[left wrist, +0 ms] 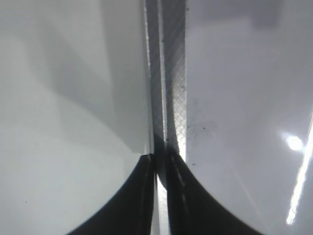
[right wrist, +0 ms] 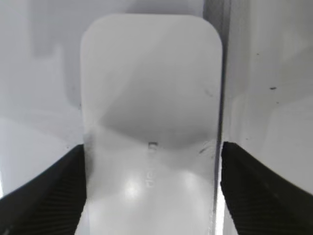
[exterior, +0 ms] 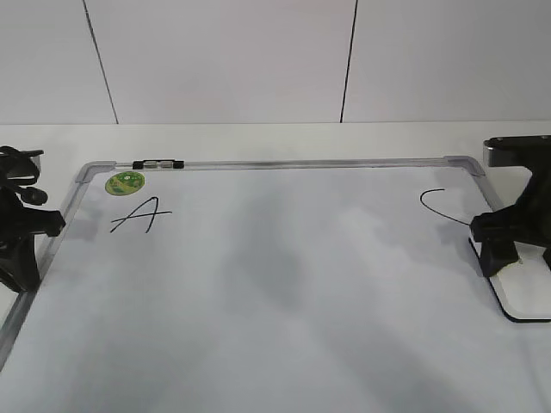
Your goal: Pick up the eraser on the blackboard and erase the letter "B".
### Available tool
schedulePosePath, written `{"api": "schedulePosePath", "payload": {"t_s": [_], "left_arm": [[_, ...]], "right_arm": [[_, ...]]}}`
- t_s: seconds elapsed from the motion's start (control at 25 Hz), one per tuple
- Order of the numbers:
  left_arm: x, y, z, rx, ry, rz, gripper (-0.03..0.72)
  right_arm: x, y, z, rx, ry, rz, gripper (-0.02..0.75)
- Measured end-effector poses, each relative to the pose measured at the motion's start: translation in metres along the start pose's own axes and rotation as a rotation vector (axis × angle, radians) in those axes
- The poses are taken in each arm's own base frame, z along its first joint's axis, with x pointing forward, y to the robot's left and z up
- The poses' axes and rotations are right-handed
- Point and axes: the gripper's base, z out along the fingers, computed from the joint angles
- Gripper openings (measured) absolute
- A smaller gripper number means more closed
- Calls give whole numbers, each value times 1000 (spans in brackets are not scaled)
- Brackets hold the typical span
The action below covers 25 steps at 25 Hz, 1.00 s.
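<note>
The blackboard point(exterior: 275, 301) is a large white board with a grey frame lying flat on the table. The eraser point(exterior: 523, 298), a flat white rounded block with a dark underside, rests at the board's right edge. My right gripper point(exterior: 500, 258) is down on it. In the right wrist view the eraser point(right wrist: 151, 88) fills the space between the jaws point(right wrist: 152, 152), which are open at its two long sides. My left gripper point(exterior: 34, 225) is shut and empty over the board's left frame point(left wrist: 173, 73); its fingers point(left wrist: 160, 159) almost touch. No letter "B" shows anywhere on the board.
A slanted black "A" point(exterior: 142, 215) and a round green sticker point(exterior: 126, 182) are at the board's far left. A curved black "C" point(exterior: 439, 206) is at the far right, partly behind my right gripper. A small black clip point(exterior: 159, 163) sits on the top frame.
</note>
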Motion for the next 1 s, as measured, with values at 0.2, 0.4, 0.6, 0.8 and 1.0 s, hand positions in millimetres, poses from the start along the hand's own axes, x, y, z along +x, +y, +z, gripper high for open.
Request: {"api": "schedulePosePath", "payload": {"t_s": [0.2,0.4,0.6,0.8,1.0], "left_arm": [[0,0,0,1,0,-1,58],[0,0,0,2,2,-1,59],[0,0,0,2,2,-1,60],[0,-1,0,6,2,-2,106],[0,-1,0,11,3,-5,262]], "right_arm": [[-9,-3,-15,27,34,-9,636],[-22,-6,-39,53,56,-7,617],[-38,-4,-68,20,38,27,587],[-51,-3,-95,-4,-1,44,582],[-62,-2,-116,-28,-76,53,582]]}}
